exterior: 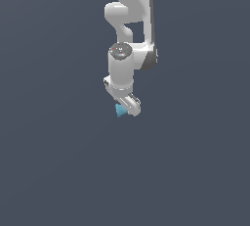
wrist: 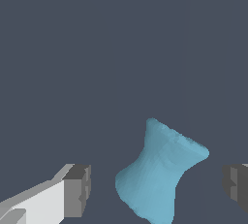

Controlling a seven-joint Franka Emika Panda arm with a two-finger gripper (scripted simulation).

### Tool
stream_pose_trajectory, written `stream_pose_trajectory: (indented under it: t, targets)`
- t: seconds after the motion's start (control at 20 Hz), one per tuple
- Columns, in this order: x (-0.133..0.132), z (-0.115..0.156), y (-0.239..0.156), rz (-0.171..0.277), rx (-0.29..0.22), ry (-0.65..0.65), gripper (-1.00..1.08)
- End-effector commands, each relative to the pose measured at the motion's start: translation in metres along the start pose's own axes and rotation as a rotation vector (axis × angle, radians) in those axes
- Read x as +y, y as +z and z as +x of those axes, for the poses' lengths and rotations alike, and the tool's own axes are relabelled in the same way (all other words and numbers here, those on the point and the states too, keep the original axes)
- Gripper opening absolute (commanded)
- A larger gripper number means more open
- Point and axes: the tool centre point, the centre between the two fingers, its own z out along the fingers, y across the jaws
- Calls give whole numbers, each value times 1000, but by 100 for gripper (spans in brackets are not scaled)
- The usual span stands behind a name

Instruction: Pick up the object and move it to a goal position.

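Between the spread fingers of the gripper (wrist: 155, 189) sits the object (wrist: 157, 172), ungrasped; grasp step underway, turning the hand to line up with it likely comes next.

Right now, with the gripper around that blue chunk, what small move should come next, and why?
Probably turn the hand to line up the open fingers with the chunk. In the wrist view the blue chunk sits between them with a gap showing on each side, so the gripper looks open but isn't lined up with the chunk or holding anything yet.
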Motion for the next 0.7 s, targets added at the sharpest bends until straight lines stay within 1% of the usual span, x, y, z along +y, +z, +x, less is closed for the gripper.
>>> stream_pose_trajectory:
  t: [0.0,0.4,0.65]
  targets:
    - [3,-5,4,0,0,69,100]
    - [12,-19,15,0,-1,282,100]
    - [17,-26,21,-1,-1,389,100]
